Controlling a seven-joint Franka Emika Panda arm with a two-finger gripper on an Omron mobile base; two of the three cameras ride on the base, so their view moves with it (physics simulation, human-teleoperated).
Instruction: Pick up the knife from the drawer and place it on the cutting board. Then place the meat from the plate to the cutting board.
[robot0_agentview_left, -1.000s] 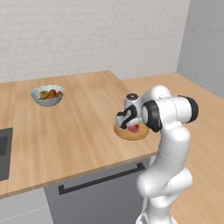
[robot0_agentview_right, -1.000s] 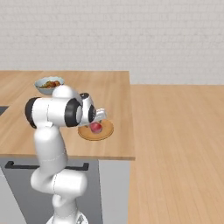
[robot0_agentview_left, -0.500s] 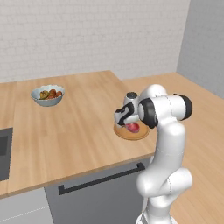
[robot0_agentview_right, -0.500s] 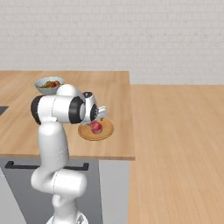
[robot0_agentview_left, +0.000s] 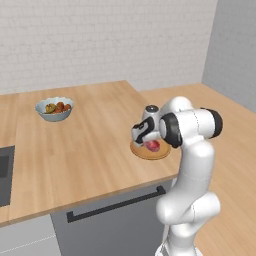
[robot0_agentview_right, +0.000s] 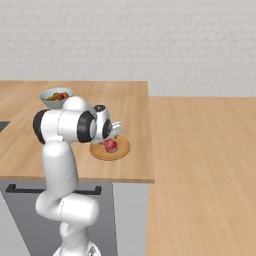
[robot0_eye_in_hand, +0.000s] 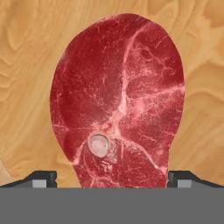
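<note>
Meat-transfer step, judged at the grasp approach: the claw (robot0_eye_in_hand: 112, 177) hangs directly over the meat (robot0_eye_in_hand: 118, 96), which lies on the plate (robot0_agentview_right: 110, 151) just beneath. Fingers (robot0_eye_in_hand: 41, 178) spread wide, straddling the steak's near end, holding nothing. Next: descend, then close

arm (robot0_agentview_left: 192, 165): folded fwd, elbow high | gripper (robot0_eye_in_hand: 112, 177): pointing down | jaws: wide apart

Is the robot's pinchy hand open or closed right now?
Open. In the hand view, the gripper has its fingertips spread wide, one on each side of the meat lying on the plate.
</note>
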